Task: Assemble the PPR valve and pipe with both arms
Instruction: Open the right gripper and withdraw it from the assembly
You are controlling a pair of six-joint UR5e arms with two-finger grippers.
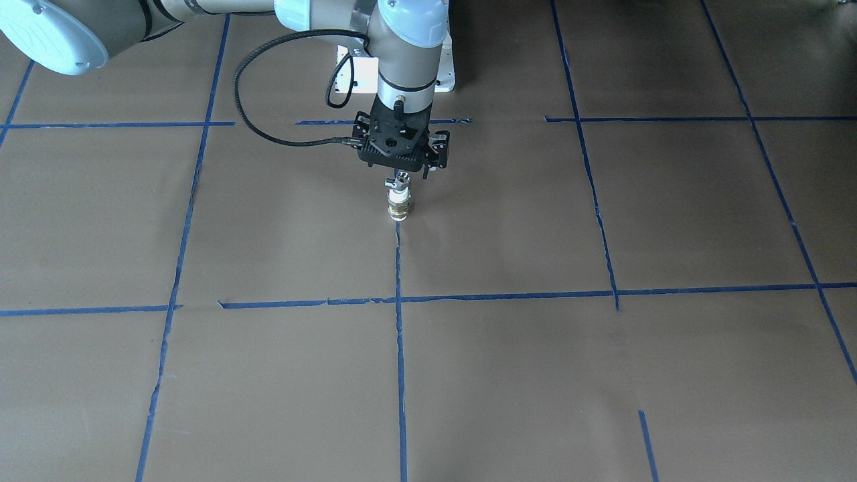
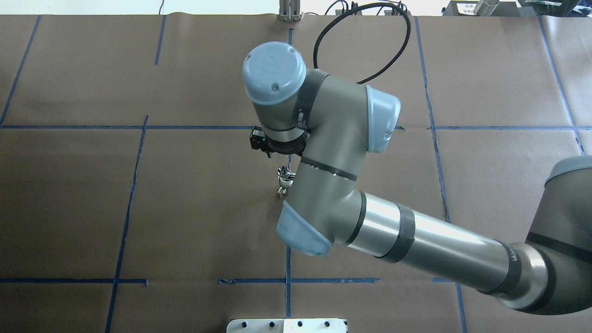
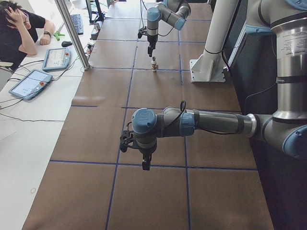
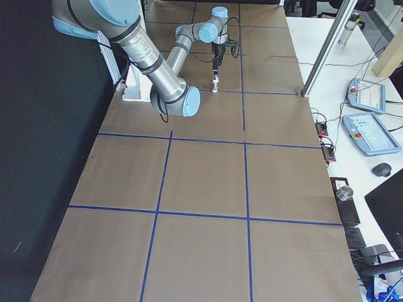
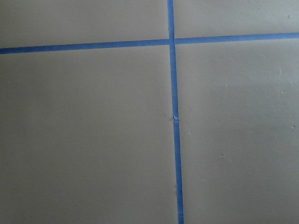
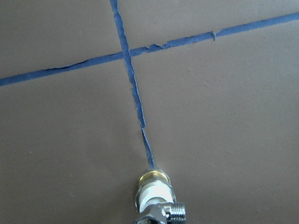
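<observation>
The valve and pipe assembly (image 1: pixel 398 201) stands upright on the brown table, a chrome valve on a white pipe piece with a brass ring at its foot. It also shows in the overhead view (image 2: pixel 285 176) and at the bottom edge of the right wrist view (image 6: pixel 156 203). My right gripper (image 1: pixel 400 170) hangs straight above it, close to the valve's top. I cannot tell open from shut or whether it touches the valve. My left gripper (image 3: pixel 146 165) hovers over bare table far from the assembly, and it is open.
Blue tape lines (image 1: pixel 399 348) divide the brown paper into squares. The robot's white base plate (image 1: pixel 443 72) lies behind the assembly. An operator (image 3: pixel 19 26), tablets (image 3: pixel 29 83) and a metal post (image 3: pixel 72 36) are at the table's far side.
</observation>
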